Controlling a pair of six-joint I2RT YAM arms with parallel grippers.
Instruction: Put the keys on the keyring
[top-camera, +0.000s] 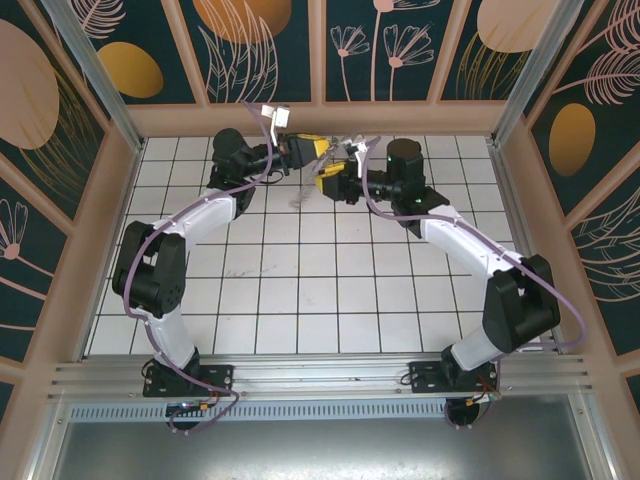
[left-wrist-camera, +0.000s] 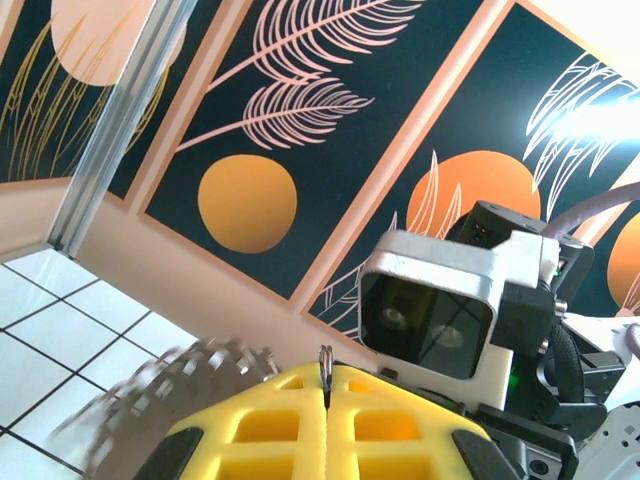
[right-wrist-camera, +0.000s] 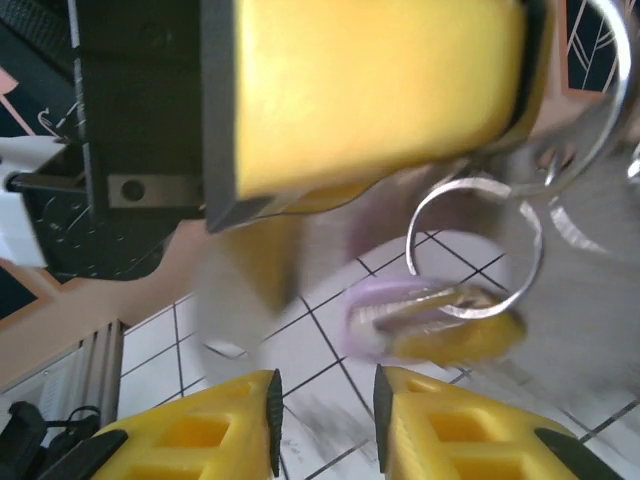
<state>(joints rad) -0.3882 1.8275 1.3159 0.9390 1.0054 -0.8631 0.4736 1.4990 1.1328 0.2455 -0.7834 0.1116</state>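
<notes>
The left gripper is pressed together on a thin metal ring of the one keyring, whose loop is blurred beside it. The right gripper has its jaws apart, with the one lilac key in the air just before them. Beneath is a white tiled table, enclosed by dark teal wall panels with orange discs and leaves.

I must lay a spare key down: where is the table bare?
Bare: the table in its middle, bordered by both arms and the near rail; its far right corner. Crowded: the far middle, where left claw and right claw meet at the keyring.
</notes>
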